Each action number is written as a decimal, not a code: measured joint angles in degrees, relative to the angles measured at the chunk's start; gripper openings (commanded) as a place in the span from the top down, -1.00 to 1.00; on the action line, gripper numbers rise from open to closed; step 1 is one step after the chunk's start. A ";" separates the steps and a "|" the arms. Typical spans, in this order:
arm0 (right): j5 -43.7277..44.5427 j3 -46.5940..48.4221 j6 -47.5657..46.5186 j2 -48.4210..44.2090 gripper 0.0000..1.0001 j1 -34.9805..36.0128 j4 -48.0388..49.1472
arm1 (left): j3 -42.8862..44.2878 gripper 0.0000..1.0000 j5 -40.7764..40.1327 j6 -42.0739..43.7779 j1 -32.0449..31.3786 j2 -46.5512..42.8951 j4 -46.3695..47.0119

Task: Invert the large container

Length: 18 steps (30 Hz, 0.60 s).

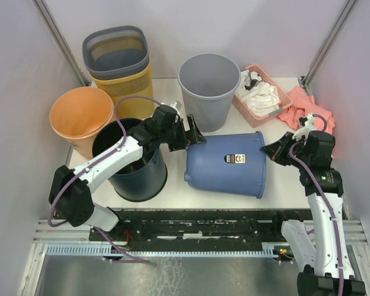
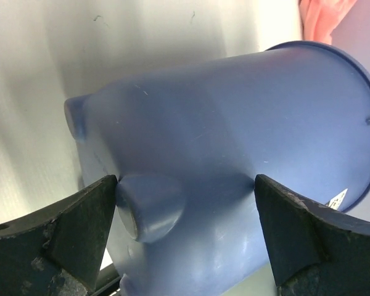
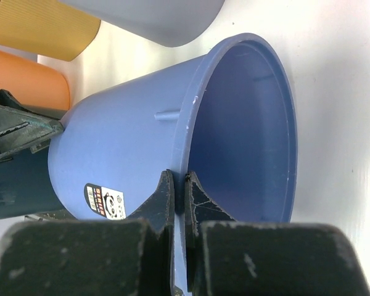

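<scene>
The blue container (image 1: 228, 163) lies on its side near the front edge of the bench (image 1: 176, 196), mouth facing right. The right gripper (image 3: 179, 185) is clamped on its rim; the left gripper (image 1: 193, 132) gapes wide at its base.

One blue bucket (image 1: 225, 165) — five other bins (image 1: 207, 105) (two nested) — one basket (image 1: 246, 113).

label (image 1: 237, 158) on blue bucket (image 1: 228, 165): print too small to read. Bucket rim cut off at right edge, left wrist view. dark bin (image 1: 142, 179) left of bucket partly hidden under left arm (image 1: 111, 161). white stuff (image 1: 259, 95) in pink basket (image 1: 246, 115) behind bucket: can't identify.
</scene>
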 measured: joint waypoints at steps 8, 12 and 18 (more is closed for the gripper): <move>0.24 -0.28 0.17 -0.44 0.96 -0.52 0.42 | -1.49 -0.92 5.31 -3.45 2.19 0.02 3.45; -0.09 -2.27 2.62 -0.83 0.96 -1.05 4.17 | -0.37 -0.91 6.51 -3.48 2.54 0.04 2.56; 0.31 -5.95 9.81 -0.83 0.96 -1.95 12.44 | 5.09 -0.90 6.43 -3.48 4.02 1.79 1.86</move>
